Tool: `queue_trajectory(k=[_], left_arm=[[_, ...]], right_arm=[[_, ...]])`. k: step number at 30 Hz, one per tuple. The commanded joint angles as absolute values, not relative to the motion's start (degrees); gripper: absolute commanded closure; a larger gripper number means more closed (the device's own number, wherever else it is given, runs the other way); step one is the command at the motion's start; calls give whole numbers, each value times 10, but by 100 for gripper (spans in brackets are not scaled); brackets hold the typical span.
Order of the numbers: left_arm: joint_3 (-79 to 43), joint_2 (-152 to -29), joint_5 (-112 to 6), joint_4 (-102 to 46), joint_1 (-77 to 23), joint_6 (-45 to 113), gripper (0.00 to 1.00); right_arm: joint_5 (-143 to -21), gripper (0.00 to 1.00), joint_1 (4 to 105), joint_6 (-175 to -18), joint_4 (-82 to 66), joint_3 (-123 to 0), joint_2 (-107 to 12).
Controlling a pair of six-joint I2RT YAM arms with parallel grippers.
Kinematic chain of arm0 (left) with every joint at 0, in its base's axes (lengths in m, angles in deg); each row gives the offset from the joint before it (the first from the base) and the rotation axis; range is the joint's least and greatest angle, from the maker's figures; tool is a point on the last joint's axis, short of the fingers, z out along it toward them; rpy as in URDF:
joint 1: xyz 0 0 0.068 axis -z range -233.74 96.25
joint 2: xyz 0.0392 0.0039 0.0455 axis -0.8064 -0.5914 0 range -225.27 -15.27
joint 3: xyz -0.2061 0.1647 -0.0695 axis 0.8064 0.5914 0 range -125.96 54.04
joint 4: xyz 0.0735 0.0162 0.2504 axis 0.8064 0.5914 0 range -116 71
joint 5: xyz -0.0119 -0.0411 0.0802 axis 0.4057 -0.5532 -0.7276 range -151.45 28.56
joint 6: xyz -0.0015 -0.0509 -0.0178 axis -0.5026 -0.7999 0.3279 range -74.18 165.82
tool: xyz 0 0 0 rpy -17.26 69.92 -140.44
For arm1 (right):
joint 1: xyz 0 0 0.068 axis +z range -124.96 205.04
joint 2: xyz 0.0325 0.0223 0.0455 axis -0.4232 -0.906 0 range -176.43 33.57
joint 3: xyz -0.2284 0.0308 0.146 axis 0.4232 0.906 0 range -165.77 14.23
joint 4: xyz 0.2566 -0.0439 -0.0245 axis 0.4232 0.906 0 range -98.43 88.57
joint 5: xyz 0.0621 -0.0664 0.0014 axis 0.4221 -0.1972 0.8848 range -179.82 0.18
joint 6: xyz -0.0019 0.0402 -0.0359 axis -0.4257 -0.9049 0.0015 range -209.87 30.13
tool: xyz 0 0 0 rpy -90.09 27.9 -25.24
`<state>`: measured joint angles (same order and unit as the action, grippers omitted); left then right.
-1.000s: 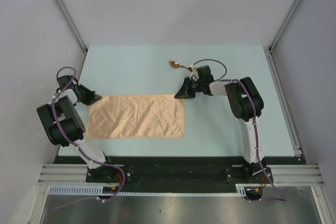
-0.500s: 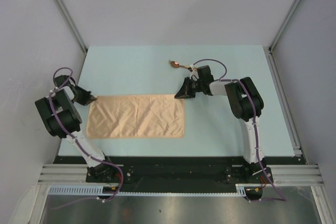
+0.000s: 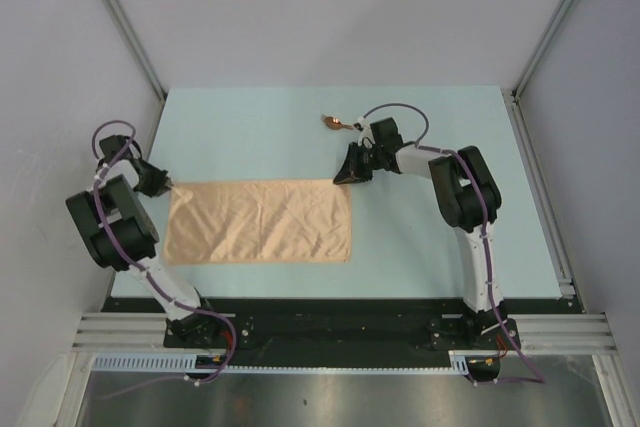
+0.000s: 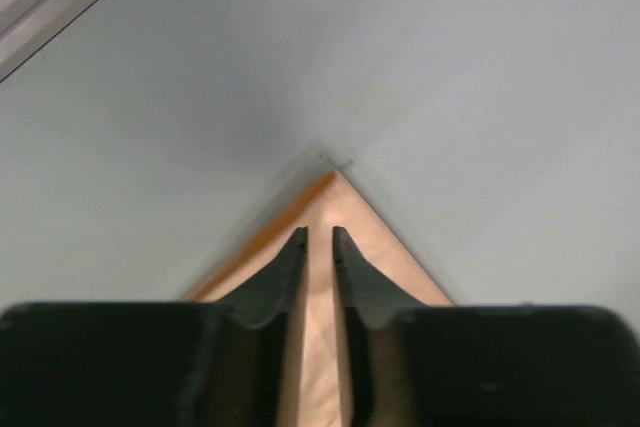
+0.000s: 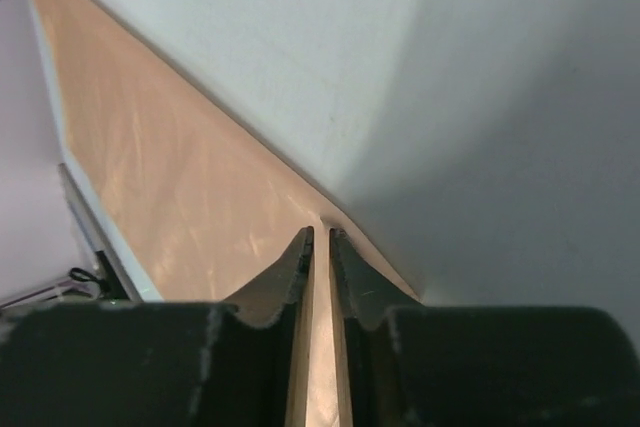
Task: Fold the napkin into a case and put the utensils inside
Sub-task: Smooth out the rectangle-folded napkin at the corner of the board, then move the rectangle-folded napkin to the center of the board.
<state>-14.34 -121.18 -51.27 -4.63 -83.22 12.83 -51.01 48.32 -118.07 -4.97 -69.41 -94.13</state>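
The peach-orange napkin (image 3: pixel 260 222) lies flat as a wide rectangle on the pale blue table. My left gripper (image 3: pixel 168 185) stands over its far-left corner. In the left wrist view its jaws (image 4: pixel 320 235) are a little apart, and the napkin (image 4: pixel 337 197) lies flat under and between them. My right gripper (image 3: pixel 346 178) is at the far-right corner. Its tips (image 5: pixel 320 235) are nearly together and the napkin's corner lies flat between them. The copper-gold utensils (image 3: pixel 335 123) lie on the table just beyond the right gripper.
Grey walls with metal corner posts (image 3: pixel 120 17) enclose the table on three sides. A metal rail (image 4: pixel 60 7) runs along the table's left edge, close to my left gripper. Both arm bases sit at the near edge.
My left gripper has shifted slightly left at the napkin corner, and its jaws have parted a little. The right wrist has edged slightly farther. The napkin lies as before.
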Motion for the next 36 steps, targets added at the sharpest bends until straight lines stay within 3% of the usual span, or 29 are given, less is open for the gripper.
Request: queue_trajectory(k=[1,7,10,11,15,20,26,36], left_arm=[[-141,-1049,-556,-38,-772,158,74],[-64,-879,-517,-26,-679,170,64],[-5,-813,-501,-17,-593,173,62],[9,-799,-500,-17,-569,173,62],[91,-715,-517,-36,-448,150,59],[125,-677,-542,-45,-327,145,54],[127,-649,-504,-17,-312,184,54],[111,-629,-525,14,-260,240,53]], right_arm=[[-596,81,509,-1118,68,-752,-892],[-709,59,546,-1101,204,-808,-818],[-856,35,575,-1131,307,-825,-792],[-887,22,581,-1152,342,-820,-784],[-955,12,623,-1234,361,-771,-745],[-1019,12,684,-1294,376,-744,-741],[-1068,23,742,-1349,373,-730,-774],[-1100,27,766,-1361,347,-701,-786]])
